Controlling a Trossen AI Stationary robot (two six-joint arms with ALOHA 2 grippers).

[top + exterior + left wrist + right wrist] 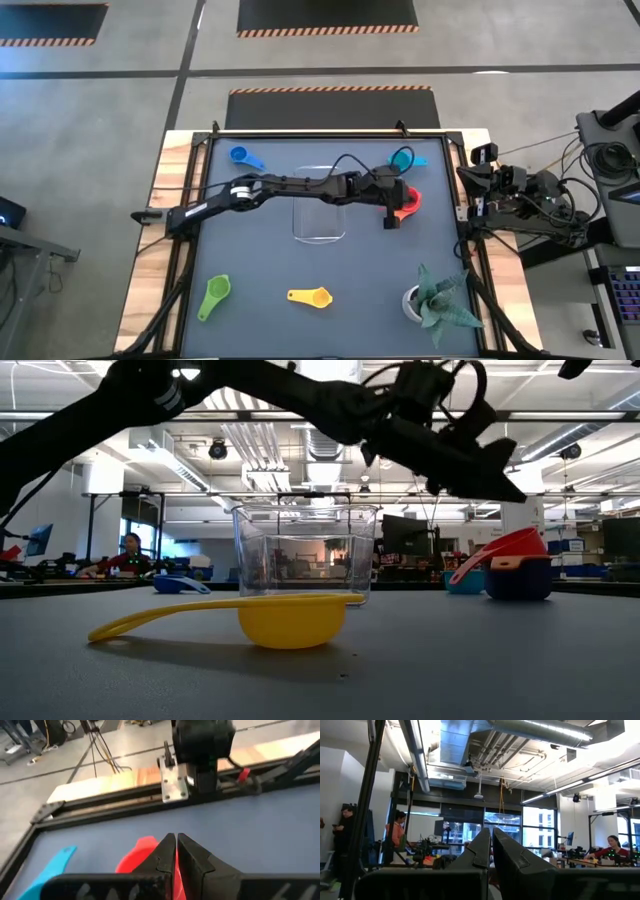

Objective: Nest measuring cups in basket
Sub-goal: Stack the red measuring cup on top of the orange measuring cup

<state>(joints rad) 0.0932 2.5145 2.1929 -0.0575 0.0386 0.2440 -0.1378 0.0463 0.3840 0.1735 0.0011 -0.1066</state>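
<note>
My left arm reaches across the clear basket (320, 205) toward the table's right side. Its gripper (176, 851) is shut and hovers just above the red cup (515, 545), touching nothing. A dark navy cup (518, 580) stands right in front of the red one in the low view. The teal cup (402, 158) lies beyond them, the blue cup (245, 157) at the far left, and the green cup (214, 296) and yellow cup (310, 296) near the front edge. My right gripper (491, 845) is shut, parked at the right edge and pointing up into the room.
A white pot with a green plant (432, 300) stands at the near right corner. The basket stands upright in the table's middle, under my left arm. The right arm's base (200, 750) rises to the right of the red cup. Bare mat lies between the basket and the front cups.
</note>
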